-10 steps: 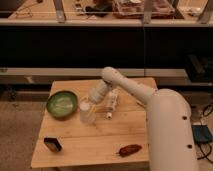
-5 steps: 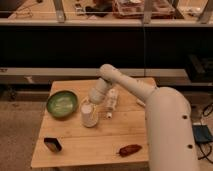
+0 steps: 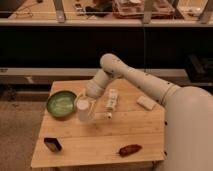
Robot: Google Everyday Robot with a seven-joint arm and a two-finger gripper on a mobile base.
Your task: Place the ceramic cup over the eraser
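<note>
One relation governs the coming move: the eraser (image 3: 52,144) lies down-left of the pincer (image 3: 87,108) in the camera view, close to the front-left corner of the counter (image 3: 100,137).

- The pincer is at the end of the arm, over the left half of the counter and right against the ceramic cup (image 3: 80,110).
- The pincer is clamped on the cup. The cup is off the wood.
- The cup is upright, just beside the right rim of the green bowl (image 3: 61,103) and well apart from the eraser.
- The eraser lies flat. Its long side seems to run roughly along the front edge, slightly skewed.
- The wood between cup and eraser is bare.
- The white strip (image 3: 112,99) and the reddish-brown object (image 3: 130,149) are on the far side from that line.

Judgement: the cup has to travel diagonally toward the front-left corner, and the bowl is the nearest thing to avoid.
</note>
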